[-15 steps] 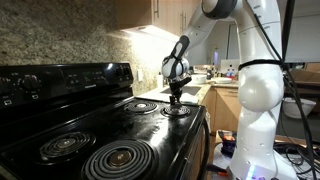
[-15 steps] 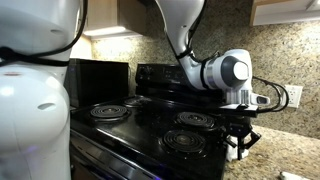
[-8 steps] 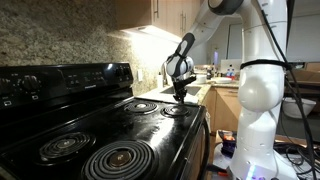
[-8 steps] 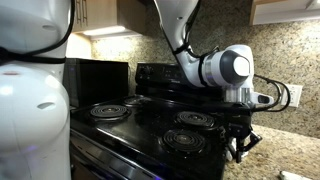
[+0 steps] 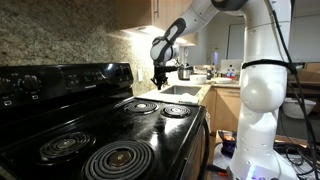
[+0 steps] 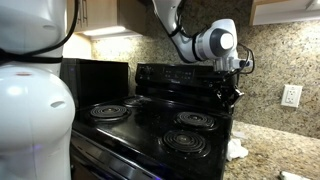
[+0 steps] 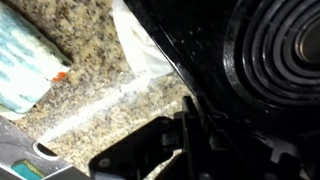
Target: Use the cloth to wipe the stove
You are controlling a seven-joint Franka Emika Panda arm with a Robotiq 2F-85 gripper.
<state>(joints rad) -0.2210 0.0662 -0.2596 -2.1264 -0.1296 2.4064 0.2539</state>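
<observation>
Wrist view: cloth (image 7: 140, 50) lies on the granite worktop (image 7: 90, 110), tight against the side edge of the stove (image 7: 190, 40), ungrabbed. Meanwhile the gripper (image 5: 160, 84) hovers high near the stove's side edge, likely for clearance; seemingly empty, closed.

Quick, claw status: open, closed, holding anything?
Claw: closed; cloth lies on the counter, not held.

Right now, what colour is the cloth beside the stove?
White. The cloth shows best in the wrist view, lying on the speckled counter.
</observation>
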